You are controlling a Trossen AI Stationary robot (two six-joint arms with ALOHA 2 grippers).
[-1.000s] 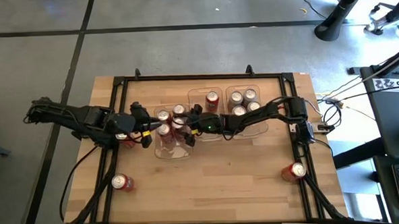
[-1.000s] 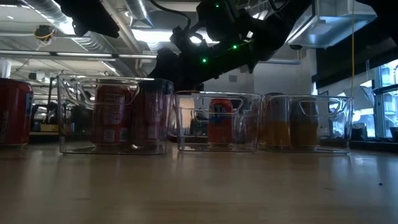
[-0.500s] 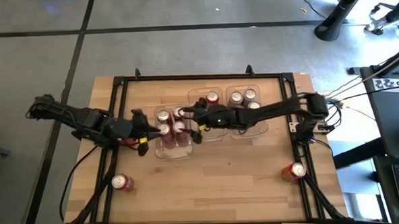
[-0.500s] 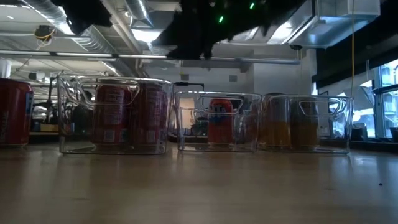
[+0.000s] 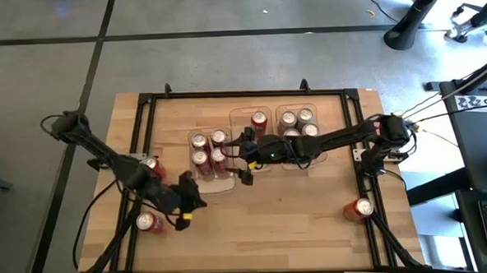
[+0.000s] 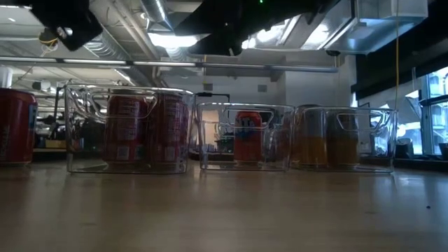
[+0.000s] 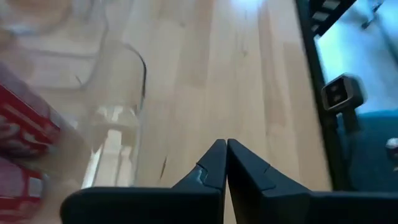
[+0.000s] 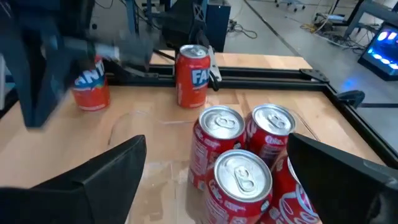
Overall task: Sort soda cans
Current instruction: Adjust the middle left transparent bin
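1. Left gripper (image 5: 186,211) shut tight with nothing in it, well up over bare wood near the front left of the table (image 5: 296,216).
2. Just beside it, a loose red can (image 5: 148,222); another red can (image 5: 152,165) by the left edge, and one more (image 5: 362,207) far off at the front right. All three upright and outside the trays, so probably not sorted yet.
3. Right gripper (image 5: 246,159) wide open, holding nothing, up above the left tray (image 5: 215,185) and reaching across from the right.
4. Four red cans (image 8: 241,177) packed close together in that left tray.
5. One red can (image 5: 259,120) alone in the middle tray (image 5: 236,114).
6. Four gold cans (image 5: 298,124) together in the right tray (image 5: 282,110), kept apart from the red ones by color.
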